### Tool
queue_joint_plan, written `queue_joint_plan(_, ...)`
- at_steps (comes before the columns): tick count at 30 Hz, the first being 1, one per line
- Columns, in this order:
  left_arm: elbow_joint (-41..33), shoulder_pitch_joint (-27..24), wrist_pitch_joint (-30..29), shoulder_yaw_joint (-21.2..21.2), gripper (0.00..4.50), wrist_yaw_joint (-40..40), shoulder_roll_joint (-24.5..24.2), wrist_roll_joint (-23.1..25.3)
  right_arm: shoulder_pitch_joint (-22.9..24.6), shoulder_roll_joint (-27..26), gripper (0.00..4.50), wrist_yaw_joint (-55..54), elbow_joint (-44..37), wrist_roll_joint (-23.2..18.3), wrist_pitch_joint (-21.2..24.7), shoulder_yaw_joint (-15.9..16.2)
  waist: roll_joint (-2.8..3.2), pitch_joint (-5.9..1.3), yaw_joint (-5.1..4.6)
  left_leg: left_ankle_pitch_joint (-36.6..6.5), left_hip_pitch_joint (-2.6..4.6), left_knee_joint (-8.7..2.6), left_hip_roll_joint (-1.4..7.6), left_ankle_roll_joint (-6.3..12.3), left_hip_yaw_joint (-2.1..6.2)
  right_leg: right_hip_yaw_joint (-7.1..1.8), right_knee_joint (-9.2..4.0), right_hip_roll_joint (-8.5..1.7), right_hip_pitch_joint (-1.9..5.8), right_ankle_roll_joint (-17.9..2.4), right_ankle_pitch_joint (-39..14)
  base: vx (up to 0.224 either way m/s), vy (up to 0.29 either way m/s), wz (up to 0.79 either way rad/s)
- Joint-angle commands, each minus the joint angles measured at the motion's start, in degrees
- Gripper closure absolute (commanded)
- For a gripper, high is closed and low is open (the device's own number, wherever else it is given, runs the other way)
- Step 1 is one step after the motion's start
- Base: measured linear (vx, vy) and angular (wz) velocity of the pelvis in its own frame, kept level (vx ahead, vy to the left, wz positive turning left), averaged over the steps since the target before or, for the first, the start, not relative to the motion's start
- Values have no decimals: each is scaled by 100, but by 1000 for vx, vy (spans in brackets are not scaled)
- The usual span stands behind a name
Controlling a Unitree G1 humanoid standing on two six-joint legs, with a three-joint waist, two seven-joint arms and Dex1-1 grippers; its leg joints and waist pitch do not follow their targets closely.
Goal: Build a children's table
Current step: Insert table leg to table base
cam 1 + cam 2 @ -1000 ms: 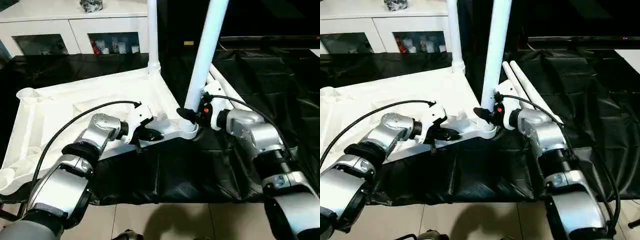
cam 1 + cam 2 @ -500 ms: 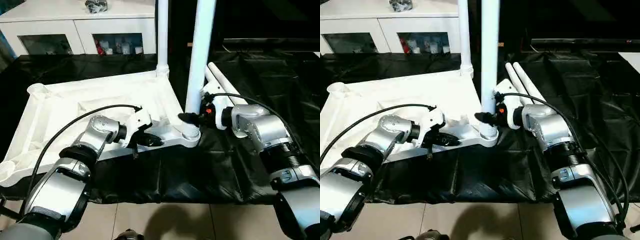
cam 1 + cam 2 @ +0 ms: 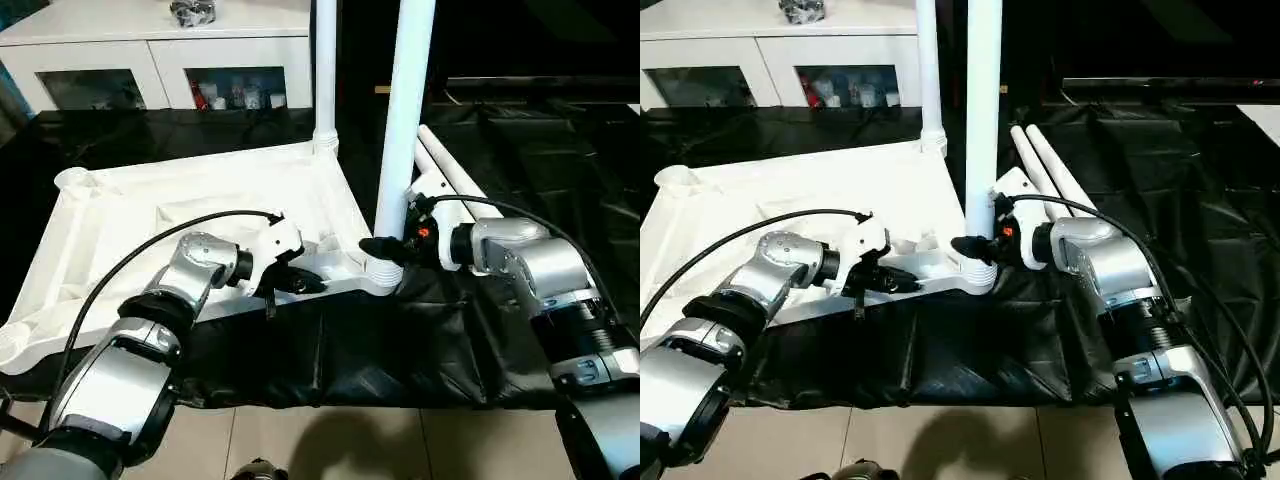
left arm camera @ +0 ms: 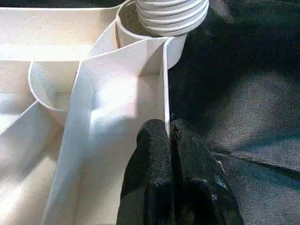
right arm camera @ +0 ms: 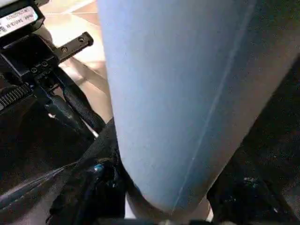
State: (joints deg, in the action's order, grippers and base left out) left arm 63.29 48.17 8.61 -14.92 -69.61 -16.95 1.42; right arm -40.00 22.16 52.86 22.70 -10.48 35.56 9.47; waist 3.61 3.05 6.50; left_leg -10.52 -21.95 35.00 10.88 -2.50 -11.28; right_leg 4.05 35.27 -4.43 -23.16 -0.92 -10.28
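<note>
chg: near leg (image 3: 403,130) now upright in centre-frame corner socket (image 3: 381,270), was tilted 1 s ago | R gripper (image 3: 384,247) clamped low on leg | L gripper (image 4: 169,140) pinching tabletop (image 3: 120,215) rim, centre-left | far leg (image 3: 325,75) seated; 2 spare legs (image 3: 445,170) right | next: press home.

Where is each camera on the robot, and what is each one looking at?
Left eye view: on the head, looking forward and down at the tabletop; both silver forearms show.
Right eye view: beside it, the same scene, with the spare legs lying on the black sheet.
Left wrist view: on the left wrist, looking along the left gripper, pinching the tabletop's rim.
Right wrist view: on the right wrist, close against the near leg, with the right gripper around it.
Both wrist views and both eye views share that near leg.
</note>
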Motion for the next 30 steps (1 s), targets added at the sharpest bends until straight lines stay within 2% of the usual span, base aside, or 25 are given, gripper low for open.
queue_joint_plan(1,-67,-107,8,-99,450,-271,48,96,137,-81,262,-127,136,80,-14,71,6,-464,-14,-968,124,-376,239,92,141,-251,-361,-420,323,-1456,-571,0,0,0)
queue_joint_plan(3,-81,-115,15,-104,450,-297,46,94,136,-133,262,-189,198,68,-89,24,21,-459,-16,-1034,129,-377,238,63,141,-254,-372,-429,317,-1454,-649,0,0,0)
queue_joint_plan(4,-105,-126,13,-106,450,-331,44,88,125,-266,262,-305,310,-43,-119,-142,36,-459,-19,-1084,136,-382,237,38,143,-252,-381,-430,317,-1438,-728,0,0,0)
queue_joint_plan(6,-122,-132,8,-106,450,-346,46,83,122,-336,262,-345,422,-93,-218,-230,22,-461,-26,-1118,134,-388,244,14,142,-253,-382,-434,317,-1448,-748,0,0,0)
queue_joint_plan(10,-157,-150,-6,-96,450,-380,57,80,178,-406,262,-286,491,-207,-336,-335,25,-464,-22,-1068,125,-388,248,60,142,-254,-368,-435,321,-1461,-596,0,0,0)
queue_joint_plan(17,-198,-180,-20,-59,450,-306,61,115,440,-389,262,-171,423,-309,-386,-457,46,-461,-17,-1116,134,-393,246,75,140,-249,-382,-429,317,-1441,-686,0,0,0)
queue_joint_plan(20,-210,-193,-28,-48,450,-283,62,111,592,-383,262,-197,418,-355,-531,-569,64,-461,-13,-1130,131,-397,248,84,145,-250,-389,-438,321,-1431,-697,0,0,0)
queue_joint_plan(21,-216,-196,-33,-43,450,-277,63,107,645,-393,262,-223,435,-373,-610,-625,51,-458,-16,-1141,128,-398,249,93,139,-251,-402,-438,318,-1415,-718,0,0,0)
queue_joint_plan(22,-224,-201,-43,-34,450,-265,64,102,704,-416,262,-271,457,-398,-694,-702,47,-455,-19,-1183,132,-401,242,95,139,-247,-412,-439,318,-1403,-825,0,0,0)
queue_joint_plan(23,-229,-206,-50,-27,450,-249,68,100,752,-435,262,-310,480,-423,-759,-764,86,-450,-13,-1221,135,-401,244,94,143,-247,-424,-446,310,-1380,-947,0,0,0)
queue_joint_plan(25,-238,-217,-61,-17,450,-209,82,103,931,-488,262,-435,540,-461,-970,-910,67,-459,-22,-1229,132,-408,250,90,147,-247,-430,-445,313,-1352,-983,0,0,0)
queue_joint_plan(28,-235,-217,-66,-11,450,-183,90,103,1061,-531,262,-508,548,-466,-1081,-963,79,-454,-30,-1265,133,-417,244,105,146,-240,-449,-435,303,-1310,-1087,0,0,0)
queue_joint_plan(30,-216,-213,-70,5,450,-103,98,114,1281,-608,262,-662,532,-451,-1271,-1025,86,-436,-42,-1392,141,-430,243,95,147,-242,-490,-444,285,-1225,-1378,0,0,0)
